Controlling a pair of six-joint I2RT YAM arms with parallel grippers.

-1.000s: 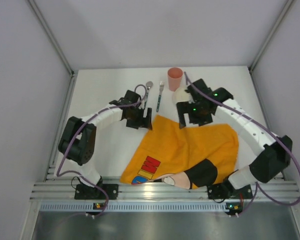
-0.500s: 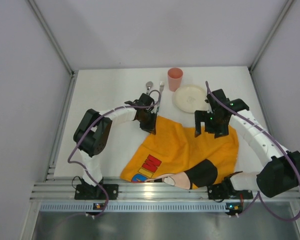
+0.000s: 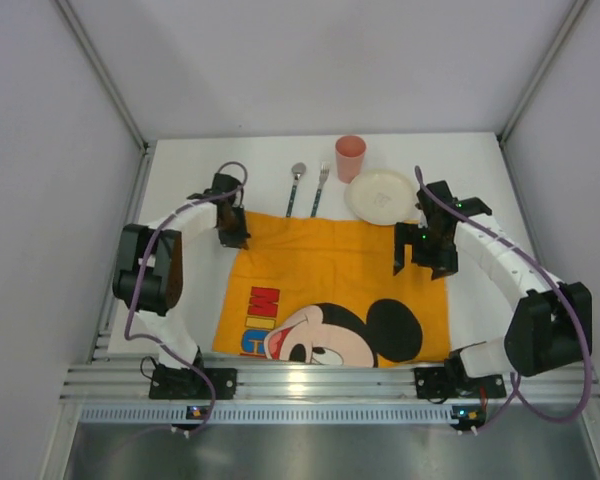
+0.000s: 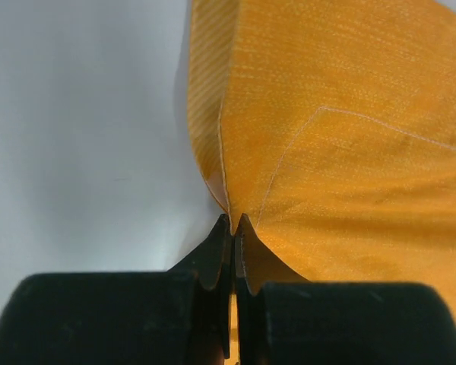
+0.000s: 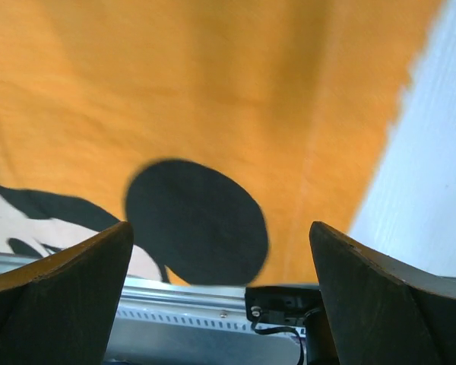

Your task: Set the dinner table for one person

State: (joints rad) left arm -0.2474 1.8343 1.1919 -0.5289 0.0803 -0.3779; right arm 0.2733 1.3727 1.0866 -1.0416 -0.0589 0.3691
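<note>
Pinching the far-left corner of the orange mat, the left gripper is pressing shut on the cloth. The right gripper is hanging spread wide over the mat's right edge. The table is lying under everything, carrying the flat mat, with spoon, fork, cup and plate just beyond it.

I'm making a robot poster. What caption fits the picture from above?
The left gripper pinches a corner of the orange placemat; spoon, fork, cup and plate sit behind on the table.
</note>
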